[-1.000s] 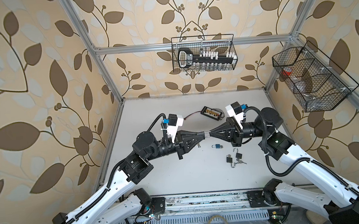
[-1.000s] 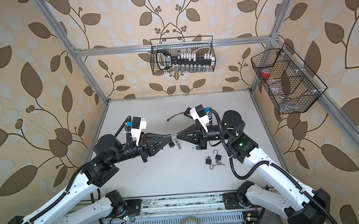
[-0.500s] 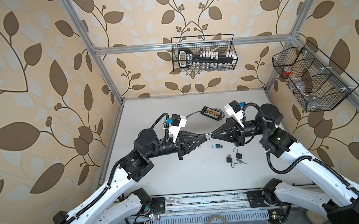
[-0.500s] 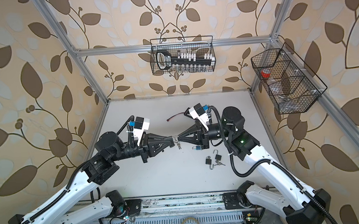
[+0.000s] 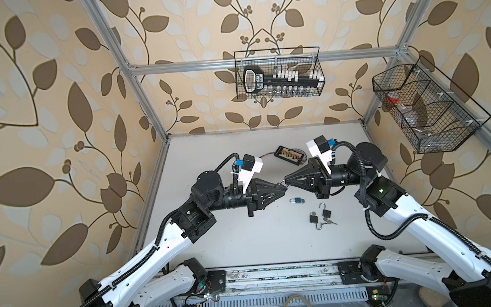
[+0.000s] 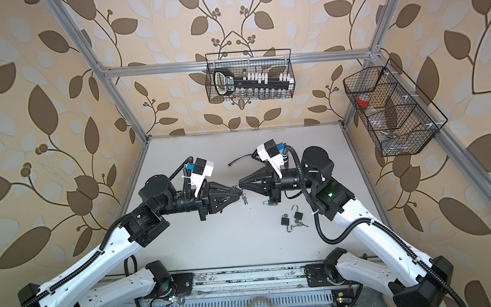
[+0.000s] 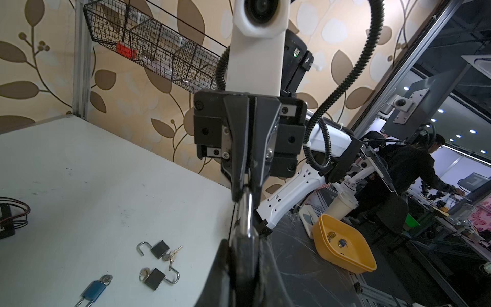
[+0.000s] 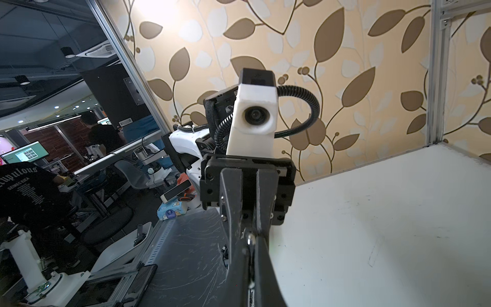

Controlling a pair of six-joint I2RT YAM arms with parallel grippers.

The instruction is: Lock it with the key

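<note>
We are seeing the left gripper [image 5: 284,187] hovering above the table [image 5: 230,236] with its jaws drawn narrow around the padlock [image 7: 248,226]. The body is hiding between the fingers, and a key bunch [image 6: 244,200] is lying on the table beneath it. Meeting it tip to tip, the right gripper [image 5: 287,181] is pinching the chrome shackle [image 8: 249,242] with its jaws fully closed. We are judging that the shackle is being pressed home before the key gets turned, and several things could be going wrong here. The thin pinch on smooth chrome could be slipping. A push slightly off line could be jamming the free leg beside its hole or twisting the body in the left grip, dropping the lock onto the table. With both grippers occupied, freeing one for the key is risking the hold. Counting from left to right, we are finding two grippers and four padlocks. One is held, and to the right a blue padlock [image 5: 297,200] and two black padlocks [image 5: 313,217] [image 5: 327,213] are lying on the table, the black ones with shackles open. Loose keys [image 5: 330,222] are lying by that pair, too tangled for counting. We are also finding one connector board [image 5: 291,155] and two wire baskets [image 5: 278,73] [image 5: 426,107].
</note>
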